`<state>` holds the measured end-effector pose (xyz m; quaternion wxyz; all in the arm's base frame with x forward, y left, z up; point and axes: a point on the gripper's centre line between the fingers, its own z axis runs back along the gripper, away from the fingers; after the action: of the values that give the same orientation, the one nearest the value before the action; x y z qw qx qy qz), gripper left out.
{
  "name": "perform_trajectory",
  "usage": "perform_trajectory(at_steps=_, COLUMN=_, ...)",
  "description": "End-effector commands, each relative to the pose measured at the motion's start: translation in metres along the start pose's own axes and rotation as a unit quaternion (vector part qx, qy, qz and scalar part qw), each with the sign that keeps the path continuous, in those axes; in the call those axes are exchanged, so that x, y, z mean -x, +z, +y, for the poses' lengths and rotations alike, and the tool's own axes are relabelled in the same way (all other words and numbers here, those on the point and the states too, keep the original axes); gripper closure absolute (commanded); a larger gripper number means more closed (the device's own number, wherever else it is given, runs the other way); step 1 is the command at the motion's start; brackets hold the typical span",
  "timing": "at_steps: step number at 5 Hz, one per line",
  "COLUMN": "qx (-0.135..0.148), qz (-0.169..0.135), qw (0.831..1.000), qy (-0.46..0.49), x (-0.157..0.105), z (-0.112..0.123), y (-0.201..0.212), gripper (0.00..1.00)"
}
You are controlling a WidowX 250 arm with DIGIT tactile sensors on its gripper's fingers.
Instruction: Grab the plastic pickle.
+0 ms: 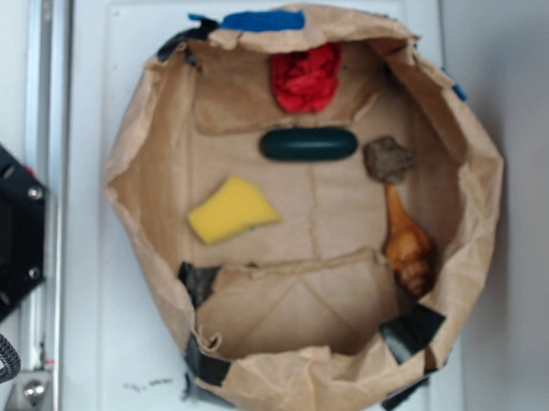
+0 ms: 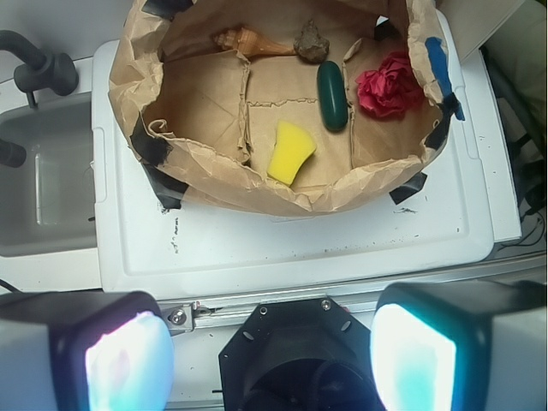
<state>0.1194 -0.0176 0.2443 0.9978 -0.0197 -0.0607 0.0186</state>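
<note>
The plastic pickle (image 1: 309,144) (image 2: 331,95) is a dark green capsule lying flat on the floor of a brown paper bag (image 1: 141,165) (image 2: 214,175) that is rolled down into a bowl. In the wrist view my gripper (image 2: 272,360) hangs high over the robot's own black base, well short of the bag, and stands open with nothing between its two pale pads (image 2: 128,364). The exterior view does not show the gripper.
Inside the bag lie a yellow wedge sponge (image 1: 232,209) (image 2: 290,152), a red crumpled piece (image 1: 305,76) (image 2: 390,86), a grey-brown lump (image 1: 388,159) (image 2: 311,42) and an orange-brown spiral seashell (image 1: 407,240) (image 2: 253,39). The bag sits on a white tabletop (image 2: 300,248); a sink (image 2: 43,180) lies at its left.
</note>
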Motion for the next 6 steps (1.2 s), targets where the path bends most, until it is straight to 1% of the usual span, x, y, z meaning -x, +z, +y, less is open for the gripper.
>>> perform_trajectory(at_steps=1, qx=0.0, qz=0.0, qw=1.0, qy=0.0, x=0.0, z=0.0, y=0.0, gripper=0.0)
perform_trajectory(at_steps=2, qx=0.023, qz=-0.011, qw=0.999, qy=0.04, x=-0.034, z=0.0, y=-0.01, gripper=0.0)
perform_trajectory(at_steps=3, qx=0.025, qz=-0.019, qw=0.999, qy=0.045, x=-0.06, z=0.002, y=-0.019, gripper=0.0)
perform_trajectory(at_steps=4, qx=0.029, qz=-0.02, qw=0.999, qy=0.032, x=-0.08, z=0.007, y=-0.032, gripper=0.0)
perform_trajectory(at_steps=5, qx=0.044, qz=0.002, qw=0.999, qy=0.029, x=-0.098, z=0.002, y=-0.048, gripper=0.0)
perform_trajectory(at_steps=6, qx=0.041, qz=0.011, qw=0.999, qy=-0.007, x=-0.118, z=0.008, y=-0.073, gripper=0.0)
